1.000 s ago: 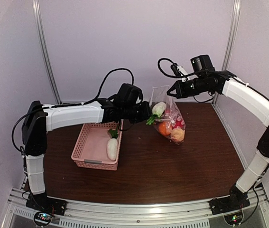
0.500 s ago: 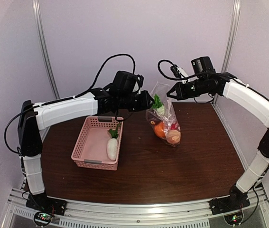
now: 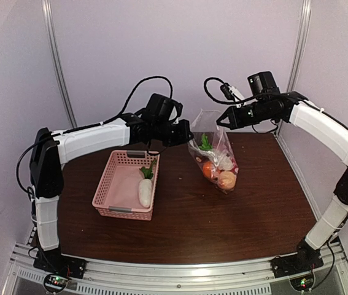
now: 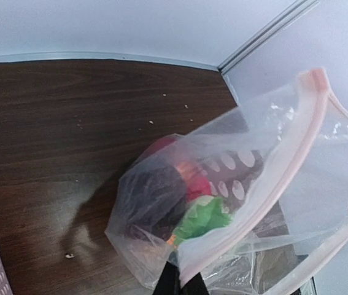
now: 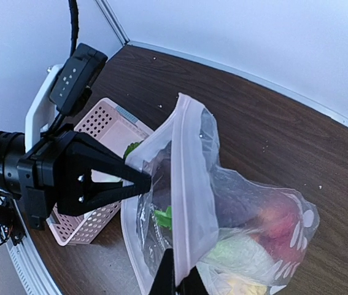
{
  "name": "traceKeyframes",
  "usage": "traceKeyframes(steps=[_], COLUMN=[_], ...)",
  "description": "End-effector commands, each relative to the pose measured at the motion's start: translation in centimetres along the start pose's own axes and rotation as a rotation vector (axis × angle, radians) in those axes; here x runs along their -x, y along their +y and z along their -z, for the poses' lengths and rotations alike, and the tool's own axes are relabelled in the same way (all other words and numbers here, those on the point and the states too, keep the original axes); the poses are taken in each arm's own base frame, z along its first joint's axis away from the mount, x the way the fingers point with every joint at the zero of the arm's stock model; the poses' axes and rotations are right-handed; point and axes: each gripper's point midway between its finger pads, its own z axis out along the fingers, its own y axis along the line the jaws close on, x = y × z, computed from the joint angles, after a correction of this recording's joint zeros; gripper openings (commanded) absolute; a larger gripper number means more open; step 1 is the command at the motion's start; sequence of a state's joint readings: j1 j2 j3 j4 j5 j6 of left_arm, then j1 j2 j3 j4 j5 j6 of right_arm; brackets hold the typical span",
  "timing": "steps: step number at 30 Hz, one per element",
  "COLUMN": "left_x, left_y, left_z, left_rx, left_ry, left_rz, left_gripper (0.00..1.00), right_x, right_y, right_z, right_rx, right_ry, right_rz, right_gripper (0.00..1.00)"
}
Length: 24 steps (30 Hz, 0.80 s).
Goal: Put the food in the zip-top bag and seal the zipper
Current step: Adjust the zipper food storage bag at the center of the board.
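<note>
**Bag held open, one radish left to load**

We hold the zip-top bag (image 3: 218,155) up by its mouth over the far middle of the worktop (image 3: 235,221). Its loaded bottom hangs low, and we cannot tell whether it touches the surface. The left end effector (image 3: 188,136) is pinched tight on the lip of the mouth that faces the basket. The right end effector (image 3: 221,121) is pinched tight on the opposite lip. Between them the zipper (image 4: 270,184) gapes apart, unsealed.

Most of the food already sits in the bag. We see an orange round piece (image 3: 210,169), red and dark maroon pieces beside it, and a radish with green leaves (image 3: 205,145) on top. One white radish (image 3: 145,192) lies in the pink lattice basket (image 3: 123,212) toward the left edge of the worktop, well apart from the bag.

We judge the loading nearly finished. What is left is that basket radish, then closing the zipper along its whole length. Both end effectors are occupied with the mouth, so one would have to let go to fetch the radish. We cannot make out the slider tab.
</note>
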<state>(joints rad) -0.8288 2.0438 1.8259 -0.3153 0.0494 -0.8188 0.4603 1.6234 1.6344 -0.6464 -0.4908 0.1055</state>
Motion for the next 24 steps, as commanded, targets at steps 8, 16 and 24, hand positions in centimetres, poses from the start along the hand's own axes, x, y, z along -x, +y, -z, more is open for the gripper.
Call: traceKeyframes(steps=[8, 16, 24], left_x=[1.9, -1.8, -3.4], left_y=[-13.7, -11.4, 0.0], left_z=[6.0, 4.1, 5.6], left_rx=[-0.511, -0.518, -0.029], left_ry=[-0.042, 0.079, 0.168], left_rz=[-0.104, -0.106, -0.193], left_gripper=[0.00, 0.41, 0.66], right_x=[7.0, 4.2, 0.8], right_y=[-4.8, -5.6, -4.3], right_z=[7.9, 7.0, 3.3], right_rx=[-0.282, -0.276, -0.136], right_ry=[-0.105, -0.039, 0.044], right_rz=[0.153, 0.166, 0.128], right_gripper=[0.00, 0.00, 0.00])
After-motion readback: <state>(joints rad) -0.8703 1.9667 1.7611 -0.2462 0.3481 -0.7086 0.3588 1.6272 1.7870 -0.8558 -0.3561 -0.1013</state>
